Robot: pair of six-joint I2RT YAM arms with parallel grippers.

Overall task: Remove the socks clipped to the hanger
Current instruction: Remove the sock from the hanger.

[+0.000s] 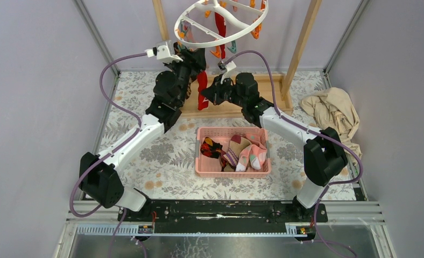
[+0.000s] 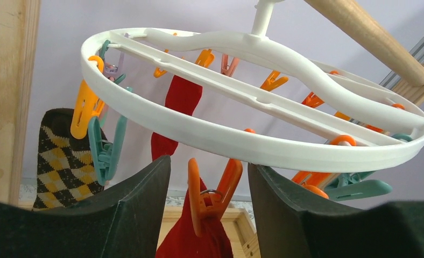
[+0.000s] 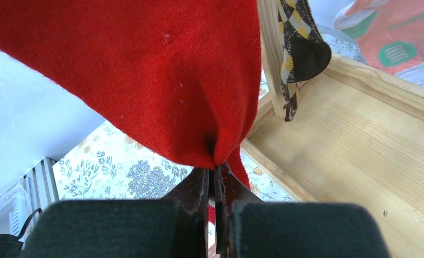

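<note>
Pinching the red sock (image 3: 145, 70) partway along between the shut-tight jaws of the right gripper (image 3: 215, 180), fabric bunched right at the fingertips. Straddling an orange clip (image 2: 212, 196) with the left gripper (image 2: 209, 166), jaws apart on either side and seemingly not yet pressing its handles. Hanging from that clip, by the look of it, the same red sock, long axis straight up and down: top end at the left jaws, bottom end below the right ones, so left arm nearer the clip, right arm nearer the free end. Just above the left jaws, the hanger (image 2: 226, 145), tilted, high at the far middle of the scene. Likely calls for a squeeze on the clip from the left before any downward pull from the right; pulling first risks dragging the ring. Further out: an argyle sock (image 2: 64, 161) clipped on the hanger's left, a second red sock (image 2: 183, 99) beyond, more socks (image 1: 242, 153) down in the pink basket (image 1: 232, 173) at the near middle, wooden frame (image 1: 301, 43) at the far side.
</note>
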